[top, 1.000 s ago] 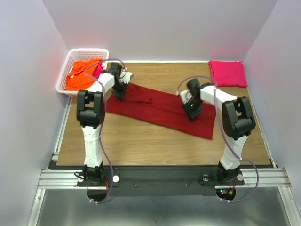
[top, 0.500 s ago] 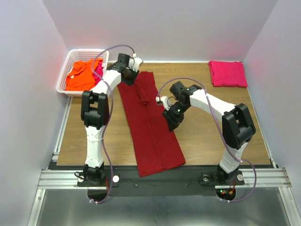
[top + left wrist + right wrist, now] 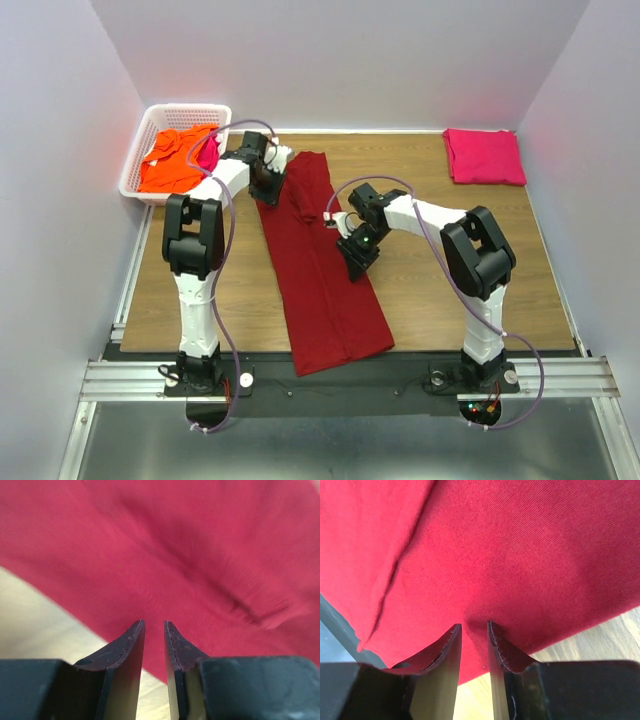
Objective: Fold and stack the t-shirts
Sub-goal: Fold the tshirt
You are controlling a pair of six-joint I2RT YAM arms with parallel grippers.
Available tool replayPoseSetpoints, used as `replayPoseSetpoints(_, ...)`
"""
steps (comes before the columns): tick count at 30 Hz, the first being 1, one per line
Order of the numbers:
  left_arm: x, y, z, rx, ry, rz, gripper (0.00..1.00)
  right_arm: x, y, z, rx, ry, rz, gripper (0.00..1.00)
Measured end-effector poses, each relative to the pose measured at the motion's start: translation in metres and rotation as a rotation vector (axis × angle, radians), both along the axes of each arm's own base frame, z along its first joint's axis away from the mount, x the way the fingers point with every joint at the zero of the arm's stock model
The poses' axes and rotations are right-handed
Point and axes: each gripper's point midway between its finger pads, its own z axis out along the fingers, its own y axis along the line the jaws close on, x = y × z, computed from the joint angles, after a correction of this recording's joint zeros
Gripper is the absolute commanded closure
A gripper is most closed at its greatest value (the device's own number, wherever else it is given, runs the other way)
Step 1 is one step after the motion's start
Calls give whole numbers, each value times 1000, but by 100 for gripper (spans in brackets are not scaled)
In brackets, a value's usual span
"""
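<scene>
A dark red t-shirt (image 3: 320,290) lies as a long folded strip running from the table's middle back to its near edge. My left gripper (image 3: 268,188) is at the strip's upper left edge. In the left wrist view its jaws (image 3: 154,622) stand a narrow gap apart over the blurred red cloth (image 3: 200,555), with nothing between them. My right gripper (image 3: 357,258) is on the strip's right edge. Its tips (image 3: 474,625) press on the cloth (image 3: 520,545), a narrow gap apart. A pink t-shirt (image 3: 484,156) lies folded at the back right. An orange t-shirt (image 3: 172,160) lies crumpled in the basket.
The white lattice basket (image 3: 190,108) stands at the back left, with a bit of magenta cloth (image 3: 208,150) beside the orange. Bare wooden table (image 3: 450,290) shows right of the strip. The strip's near end overlaps the black bar (image 3: 400,375) at the table's front.
A second ago the red shirt lay slanted across the table; it has swung round lengthwise. Since half a second ago the left gripper came down to its left edge and the right gripper shifted slightly nearer.
</scene>
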Motion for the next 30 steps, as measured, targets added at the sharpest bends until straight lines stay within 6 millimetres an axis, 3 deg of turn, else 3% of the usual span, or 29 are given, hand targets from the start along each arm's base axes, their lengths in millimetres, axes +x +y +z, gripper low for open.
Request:
replayPoseSetpoints(3,-20,4,-39,17,127,4,69,-1,3,-1,17,9,-18,67)
replayPoseSetpoints(8,-14,-3,-43,-5,149,-8,71,-14,7,-1,60,65,-46,68)
replayPoseSetpoints(14,42,-48,-38,-74,92,-78,69,-38,12,1,118,188,-75,61)
replayPoseSetpoints(17,61,-67,-34,-99,44,-107,63,-31,9,6,132,203,-111,55)
replayPoseSetpoints(20,59,-80,-32,-114,38,-126,57,9,-3,26,160,175,-204,54)
replayPoseSetpoints(25,41,-57,-15,-156,53,-88,52,124,-29,80,270,-61,-356,54)
replayPoseSetpoints(28,45,-39,16,-196,-2,-69,52,156,-31,99,303,-132,-390,56)
replayPoseSetpoints(30,48,-29,35,-217,-46,-58,53,169,-24,101,311,-148,-401,60)
